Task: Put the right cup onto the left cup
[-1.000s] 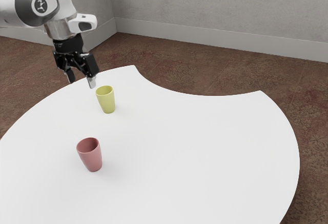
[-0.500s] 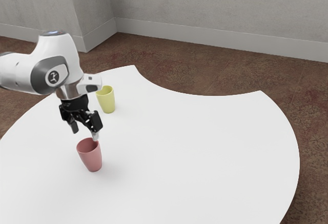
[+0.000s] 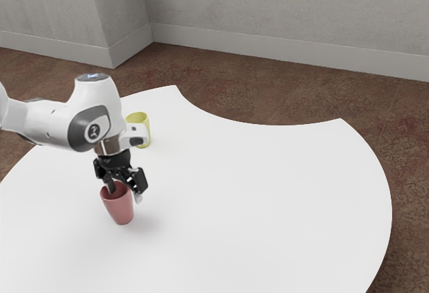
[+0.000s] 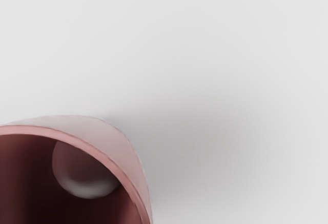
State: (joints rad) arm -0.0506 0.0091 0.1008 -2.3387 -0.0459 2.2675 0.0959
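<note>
Currently the end effector [image 3: 125, 194], wide open and gripping nothing, seemingly straddles the rim of the pink cup [image 3: 120, 209], towards the exterior view's left edge of the worktop [image 3: 268, 206].

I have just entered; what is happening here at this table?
A robot arm has its open gripper at the rim of the pink cup, one finger at its mouth, the other outside, probably about to grasp it. That cup stands on the white table. The yellow cup stands apart, so nothing is stacked.
</note>
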